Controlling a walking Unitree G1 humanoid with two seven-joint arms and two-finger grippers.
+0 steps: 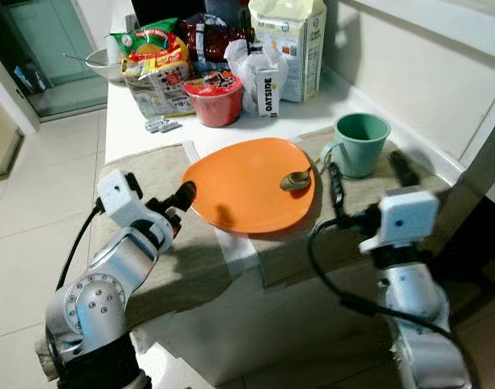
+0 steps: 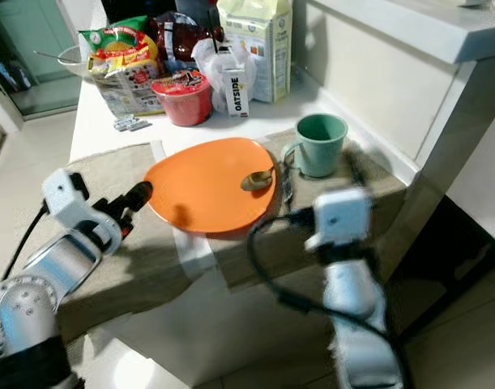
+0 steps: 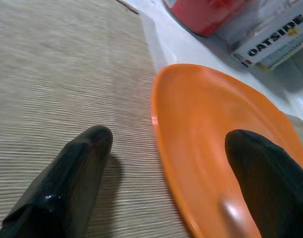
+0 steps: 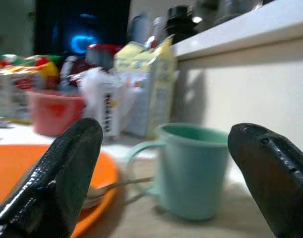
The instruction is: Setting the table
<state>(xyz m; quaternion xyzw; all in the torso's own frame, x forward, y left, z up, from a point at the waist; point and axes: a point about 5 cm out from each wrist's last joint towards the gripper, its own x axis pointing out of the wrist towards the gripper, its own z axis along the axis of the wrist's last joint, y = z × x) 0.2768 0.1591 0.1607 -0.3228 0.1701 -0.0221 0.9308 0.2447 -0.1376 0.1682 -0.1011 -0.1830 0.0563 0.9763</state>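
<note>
Resting on beige placemat (image 1: 162,174), orange plate (image 1: 247,186), white counter (image 1: 134,113)

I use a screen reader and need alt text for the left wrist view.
The left pincer is open, its two black fingers straddling the near rim of an orange plate that lies on a beige woven mat. Behind the plate stand a red tub and an Oatside carton.

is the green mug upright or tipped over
Upright: the green mug stands on its base on the mat, open mouth up, handle toward the orange plate.
</note>
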